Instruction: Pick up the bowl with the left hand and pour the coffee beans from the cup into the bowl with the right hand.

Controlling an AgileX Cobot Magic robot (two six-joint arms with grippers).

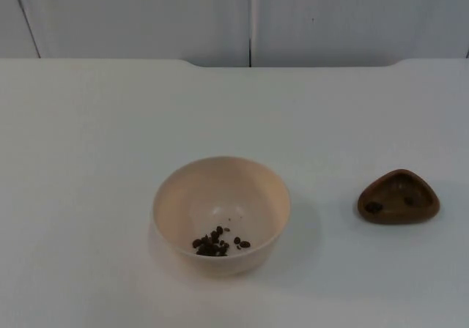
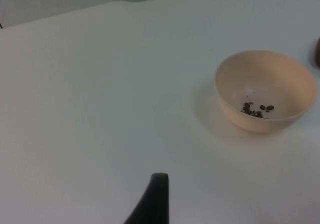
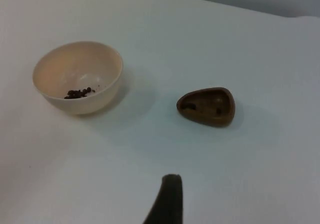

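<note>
Already the pour looks done, judging from how things lie. On the left, the left end effector (image 2: 152,204) hangs above bare desk (image 1: 80,159), well apart from the bowl; one dark fingertip is visible in its wrist view, so whether it is open or closed I cannot tell. Near the middle of the desk stands the cream bowl (image 1: 221,214), upright and resting on the surface, not lifted. A small heap of coffee beans (image 1: 215,244) lies at its near inner wall. To the right, apart from the bowl, sits the brown cup (image 1: 399,197), a rounded three-cornered dish. Dark patches show inside it, but whether these are leftover beans or marks in the material is hard to make out. Further right, the right end effector (image 3: 167,204) hovers near the cup without touching it; again one fingertip shows, so its state cannot be told. Little seems left beyond the arms waiting clear.
</note>
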